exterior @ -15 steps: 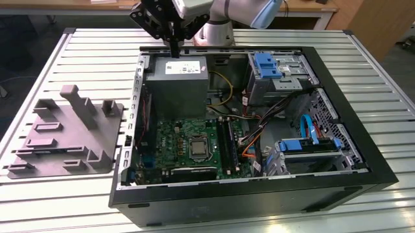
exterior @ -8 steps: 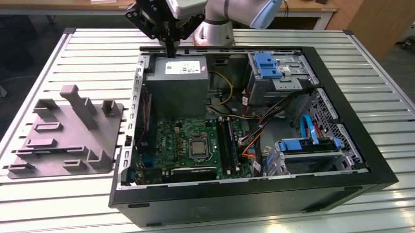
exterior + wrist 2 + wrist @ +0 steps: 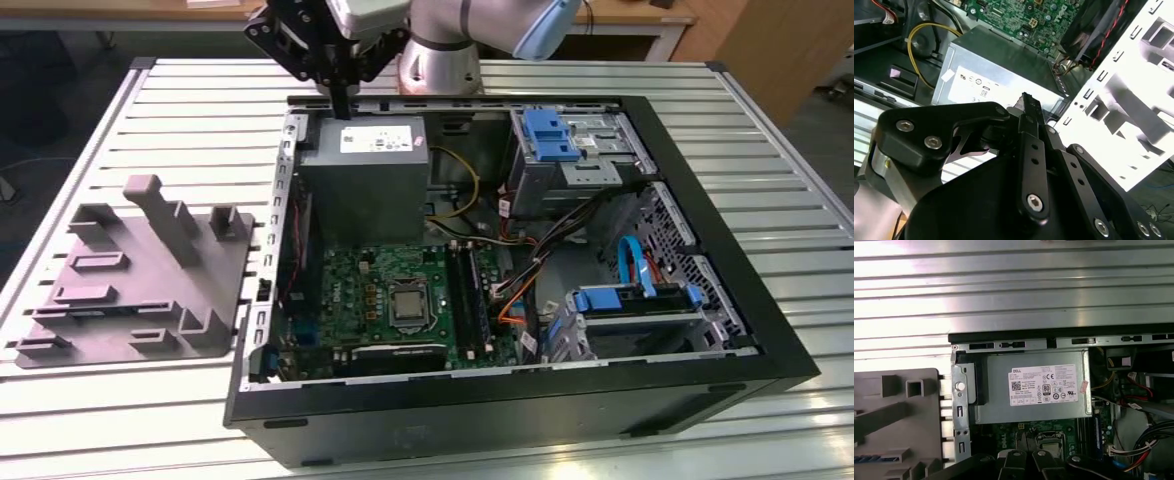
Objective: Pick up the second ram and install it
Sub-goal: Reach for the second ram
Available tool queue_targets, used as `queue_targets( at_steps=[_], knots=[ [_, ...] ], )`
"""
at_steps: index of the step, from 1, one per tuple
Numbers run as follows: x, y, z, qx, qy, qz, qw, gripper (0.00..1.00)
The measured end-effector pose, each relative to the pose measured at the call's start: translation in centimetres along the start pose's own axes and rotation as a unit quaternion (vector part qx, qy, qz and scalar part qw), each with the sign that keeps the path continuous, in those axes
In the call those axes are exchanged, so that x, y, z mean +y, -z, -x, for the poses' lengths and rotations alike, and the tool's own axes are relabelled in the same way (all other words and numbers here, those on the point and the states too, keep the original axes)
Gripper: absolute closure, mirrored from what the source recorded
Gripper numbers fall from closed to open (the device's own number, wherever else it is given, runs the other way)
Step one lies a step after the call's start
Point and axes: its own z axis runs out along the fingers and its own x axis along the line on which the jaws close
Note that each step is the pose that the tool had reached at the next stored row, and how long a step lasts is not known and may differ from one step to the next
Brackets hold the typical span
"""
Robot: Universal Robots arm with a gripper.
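Note:
My gripper (image 3: 344, 108) hangs above the far edge of the open computer case (image 3: 694, 330), over the grey power supply (image 3: 363, 185). Its black fingers (image 3: 1026, 107) are pressed together with nothing showing between them. A thin dark strip with bluish marks (image 3: 874, 458), which looks like the second ram, sits in a slot of the grey moulded fixture tray (image 3: 134, 290) on the exterior view's left, well away from the gripper. On the green motherboard (image 3: 387, 290) run the long black memory sockets (image 3: 467, 290).
The power supply's white label (image 3: 1043, 384) faces up. Drive cages with blue clips (image 3: 550, 135) and bundles of cables (image 3: 534, 270) crowd the case on the exterior view's right. The ribbed metal table (image 3: 200, 120) surrounds the case. The arm's base (image 3: 441, 55) stands behind the case.

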Motion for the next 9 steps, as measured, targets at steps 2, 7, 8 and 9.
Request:
queue_targets(
  at_steps=[2, 7, 8, 9],
  knots=[
    [-0.01, 0.01, -0.14, 0.0000, 0.000, 0.0000, 1.0000, 0.90],
    [-0.04, 0.02, -0.50, 0.0000, 0.000, 0.0000, 1.0000, 0.90],
    [-0.04, 0.02, -0.57, 0.0000, 0.000, 0.0000, 1.0000, 0.90],
    [-0.05, 0.02, -0.65, 0.0001, 0.000, 0.0000, 1.0000, 0.90]
  ],
)
